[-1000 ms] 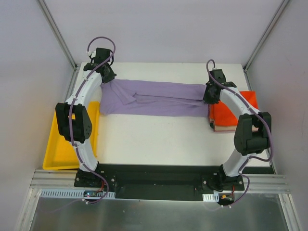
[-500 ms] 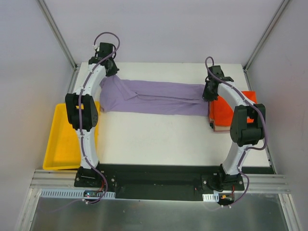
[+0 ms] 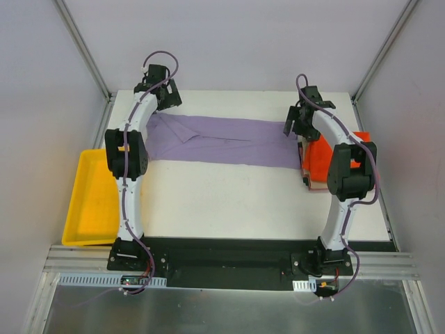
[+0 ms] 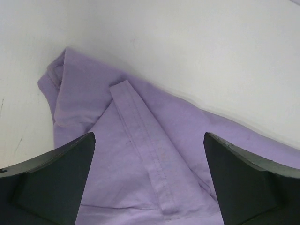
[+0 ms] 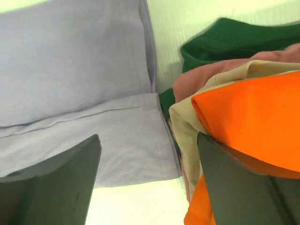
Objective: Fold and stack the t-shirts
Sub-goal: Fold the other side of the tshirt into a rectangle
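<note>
A purple t-shirt [image 3: 229, 142], folded into a long band, lies flat across the back of the table. My left gripper [image 3: 164, 103] hangs open over its left end, where a sleeve hem [image 4: 150, 154] shows between the fingers [image 4: 51, 178]. My right gripper [image 3: 295, 126] is open over the shirt's right end [image 5: 93, 117], holding nothing. Right beside that end is a stack of folded shirts [image 3: 332, 161] with orange [image 5: 253, 117] on top, then beige [image 5: 225, 77], pink [image 5: 199, 77] and green [image 5: 220, 35] below.
A yellow tray [image 3: 87, 209] hangs off the table's left edge. White walls and metal frame posts close in the back and sides. The arm bases stand on a black plate [image 3: 229, 257] at the near edge.
Both grippers have opened and let go of the purple shirt's ends. The shirt now lies flat. Both arms have reached further toward the back.
</note>
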`<action>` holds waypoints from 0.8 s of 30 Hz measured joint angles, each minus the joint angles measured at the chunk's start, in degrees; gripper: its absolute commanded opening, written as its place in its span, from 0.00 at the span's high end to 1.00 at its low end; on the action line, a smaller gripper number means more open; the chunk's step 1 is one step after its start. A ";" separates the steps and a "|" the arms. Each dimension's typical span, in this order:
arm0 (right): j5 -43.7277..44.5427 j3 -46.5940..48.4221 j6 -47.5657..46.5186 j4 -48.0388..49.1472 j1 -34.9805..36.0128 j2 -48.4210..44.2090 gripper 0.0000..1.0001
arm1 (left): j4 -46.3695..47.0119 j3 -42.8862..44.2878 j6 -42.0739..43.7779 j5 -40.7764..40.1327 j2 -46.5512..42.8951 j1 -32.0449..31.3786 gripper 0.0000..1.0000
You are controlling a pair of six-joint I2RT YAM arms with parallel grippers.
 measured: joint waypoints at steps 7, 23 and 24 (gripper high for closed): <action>-2.23 0.50 -2.67 -0.13 1.64 -3.13 0.04 | 0.70 -5.90 -1.44 6.25 -6.95 0.74 0.01; -16.37 -12.72 -3.52 5.99 9.44 -3.98 0.04 | 2.34 -24.90 -11.58 21.24 -12.74 -1.60 0.01; -16.35 -13.35 -3.52 5.99 9.38 -3.58 0.04 | 2.47 -24.87 -12.07 21.75 -11.50 -1.66 0.01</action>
